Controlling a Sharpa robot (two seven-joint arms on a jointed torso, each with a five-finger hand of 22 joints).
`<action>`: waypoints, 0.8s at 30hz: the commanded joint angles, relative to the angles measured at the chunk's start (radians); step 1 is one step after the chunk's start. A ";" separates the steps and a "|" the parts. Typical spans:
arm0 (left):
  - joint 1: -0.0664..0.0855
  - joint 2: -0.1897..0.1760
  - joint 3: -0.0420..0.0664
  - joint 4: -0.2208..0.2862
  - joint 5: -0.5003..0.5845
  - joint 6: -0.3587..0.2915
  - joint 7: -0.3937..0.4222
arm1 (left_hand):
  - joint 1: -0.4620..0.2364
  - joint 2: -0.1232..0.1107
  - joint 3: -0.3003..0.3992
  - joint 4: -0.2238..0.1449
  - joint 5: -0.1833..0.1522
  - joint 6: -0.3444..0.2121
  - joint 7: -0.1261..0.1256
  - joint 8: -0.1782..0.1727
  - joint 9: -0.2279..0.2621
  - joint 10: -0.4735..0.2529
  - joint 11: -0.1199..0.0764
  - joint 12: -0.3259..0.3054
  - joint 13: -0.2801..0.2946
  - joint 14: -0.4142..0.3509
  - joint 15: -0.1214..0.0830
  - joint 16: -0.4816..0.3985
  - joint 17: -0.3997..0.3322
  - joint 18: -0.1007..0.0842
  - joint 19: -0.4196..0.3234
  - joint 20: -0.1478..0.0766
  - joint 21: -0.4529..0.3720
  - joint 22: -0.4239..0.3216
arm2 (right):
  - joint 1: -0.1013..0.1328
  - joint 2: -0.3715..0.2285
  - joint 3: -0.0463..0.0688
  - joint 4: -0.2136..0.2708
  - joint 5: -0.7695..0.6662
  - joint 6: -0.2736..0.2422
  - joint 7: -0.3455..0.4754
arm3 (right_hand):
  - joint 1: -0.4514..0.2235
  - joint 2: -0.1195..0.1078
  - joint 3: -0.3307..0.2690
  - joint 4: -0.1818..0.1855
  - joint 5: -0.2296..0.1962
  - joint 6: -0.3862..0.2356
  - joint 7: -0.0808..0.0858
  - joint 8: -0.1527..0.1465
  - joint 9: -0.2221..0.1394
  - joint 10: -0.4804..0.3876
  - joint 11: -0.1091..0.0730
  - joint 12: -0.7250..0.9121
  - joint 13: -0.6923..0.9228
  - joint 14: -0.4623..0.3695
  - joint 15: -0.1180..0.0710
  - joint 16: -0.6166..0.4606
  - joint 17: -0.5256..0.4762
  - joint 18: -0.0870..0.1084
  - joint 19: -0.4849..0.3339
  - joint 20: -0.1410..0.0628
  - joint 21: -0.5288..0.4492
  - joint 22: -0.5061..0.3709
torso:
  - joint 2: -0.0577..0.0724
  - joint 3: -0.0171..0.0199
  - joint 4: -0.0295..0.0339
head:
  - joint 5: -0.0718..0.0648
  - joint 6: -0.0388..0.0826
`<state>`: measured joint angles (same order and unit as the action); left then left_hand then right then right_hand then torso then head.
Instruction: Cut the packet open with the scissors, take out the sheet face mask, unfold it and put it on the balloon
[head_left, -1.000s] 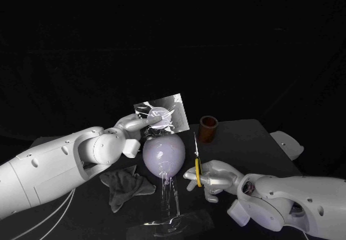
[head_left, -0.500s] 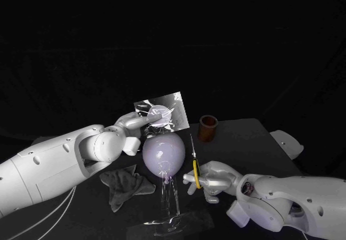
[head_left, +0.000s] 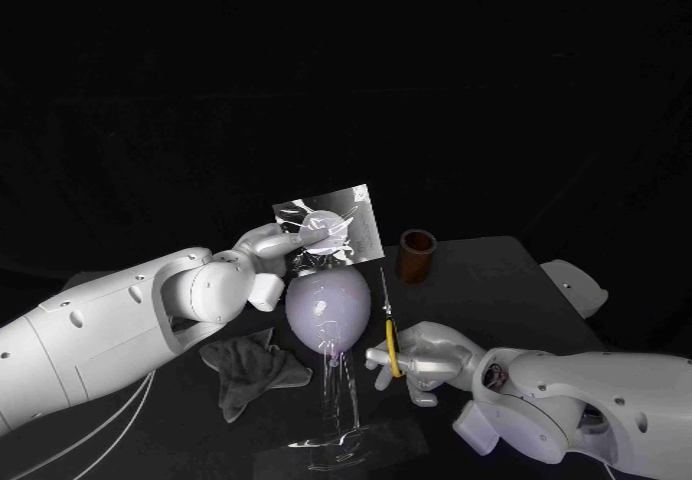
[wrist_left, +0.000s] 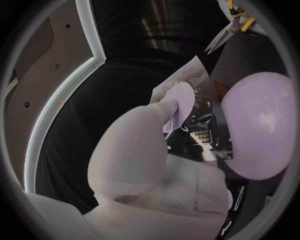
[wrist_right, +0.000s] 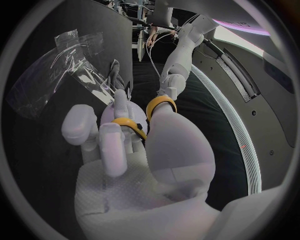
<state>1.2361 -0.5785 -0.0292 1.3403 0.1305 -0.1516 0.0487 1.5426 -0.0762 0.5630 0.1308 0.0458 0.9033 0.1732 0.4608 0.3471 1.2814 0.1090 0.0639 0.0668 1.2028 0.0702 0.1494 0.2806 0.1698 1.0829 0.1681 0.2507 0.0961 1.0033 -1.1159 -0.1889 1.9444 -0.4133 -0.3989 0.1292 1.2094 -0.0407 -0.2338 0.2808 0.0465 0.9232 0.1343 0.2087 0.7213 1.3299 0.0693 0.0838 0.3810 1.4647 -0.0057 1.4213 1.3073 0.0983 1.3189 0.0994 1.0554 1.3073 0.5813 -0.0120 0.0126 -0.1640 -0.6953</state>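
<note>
The black matte bench (head_left: 483, 290) carries the largest risk-bearer, the pale lilac rubber balloon (head_left: 326, 305), which stands on a clear plastic stand (head_left: 339, 400). At the balloon's 3 o'clock the right hand (head_left: 421, 360) holds the yellow-handled steel scissors (head_left: 389, 320). Its fingers are through the loops and the blades point toward 12 o'clock, close beside the balloon's flank. We judge that a swing toward 9 o'clock on the way up could prick the taut skin and burst it, and a knock could tip the light stand.

At the balloon's 12 o'clock the left hand (head_left: 289, 245) pinches the silvery crinkled foil packet (head_left: 329, 220) from its left side and holds it up in the air. We cannot tell whether the packet touches the balloon's top. The free part looks floppy, so it may fold away from the blades, and the slick film could slide out of the pinch. The sheet face mask is presumably inside the packet, so too deep a cut would slice it.

The balloon is smooth, egg-shaped and faintly glossy. The packet is a thin, flat rectangle that reflects like a mirror and is creased where the fingers press. A soft grey cloth (head_left: 253, 370) lies rumpled at the balloon's 8 o'clock. The scissor blades are slim and pointed, and in the left wrist view they look slightly parted. A rigid brown tube (head_left: 417, 257) stands open-topped at 1 o'clock.
</note>
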 joint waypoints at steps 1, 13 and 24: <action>0.002 0.003 0.002 0.001 -0.010 0.041 -0.006 | -0.002 0.007 0.003 -0.001 0.003 0.008 0.001 0.003 0.052 0.010 -0.002 0.006 0.001 0.006 -0.002 -0.004 0.001 0.013 0.008 0.002 0.005 0.001 | -0.001 0.000 0.000 0.005 -0.014 0.020 0.011 | 0.001 0.012 -0.010 0.000 0.002 0.006 -0.001 0.006 -0.002 0.009 -0.010 -0.006 -0.002 0.043 -0.007 0.000 -0.002 0.010 -0.002 -0.005 0.002 0.018 | -0.001 0.0004 -0.0012 | 0.000 0.000; 0.002 0.006 0.001 -0.001 -0.015 0.060 -0.015 | -0.003 0.007 0.004 -0.002 0.003 0.008 0.000 0.004 0.054 0.011 -0.003 0.006 0.001 0.007 -0.003 -0.004 0.002 0.013 0.009 0.001 0.006 0.001 | -0.001 -0.004 0.001 0.016 -0.015 0.019 0.020 | 0.009 0.022 -0.027 -0.002 0.002 0.006 0.001 0.006 -0.008 0.002 -0.008 -0.017 -0.011 0.043 -0.006 0.000 -0.003 0.010 -0.004 -0.005 0.000 0.018 | 0.000 0.0000 -0.0008 | 0.000 -0.002; 0.002 0.006 0.001 -0.001 -0.021 0.069 -0.020 | -0.005 0.007 0.004 -0.002 0.003 0.008 0.000 0.004 0.054 0.012 -0.003 0.006 0.001 0.008 -0.003 -0.004 0.002 0.013 0.009 0.001 0.007 0.002 | -0.001 -0.011 0.001 0.030 -0.024 0.016 0.028 | 0.016 0.029 -0.035 -0.004 0.002 0.005 0.002 0.005 -0.011 0.000 -0.007 -0.019 -0.016 0.043 -0.006 0.000 -0.003 0.011 -0.006 -0.005 -0.005 0.016 | 0.000 -0.0006 -0.0005 | -0.002 -0.003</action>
<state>1.2363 -0.5742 -0.0294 1.3378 0.1155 -0.1090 0.0294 1.5426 -0.0770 0.5629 0.1308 0.0437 0.9053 0.1752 0.4601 0.3474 1.2815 0.1089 0.0667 0.0666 1.2067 0.0669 0.1494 0.2815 0.1687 1.0828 0.1682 0.2507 0.0967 1.0032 -1.1259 -0.1883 1.9704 -0.4201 -0.3982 0.1362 1.2251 -0.0248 -0.2637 0.2765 0.0465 0.9249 0.1326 0.2086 0.7107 1.3328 0.0661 0.0684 0.3663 1.4646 -0.0056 1.4195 1.3030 0.0911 1.3177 0.0985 1.0552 1.3081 0.5812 -0.0123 0.0119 -0.1661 -0.6980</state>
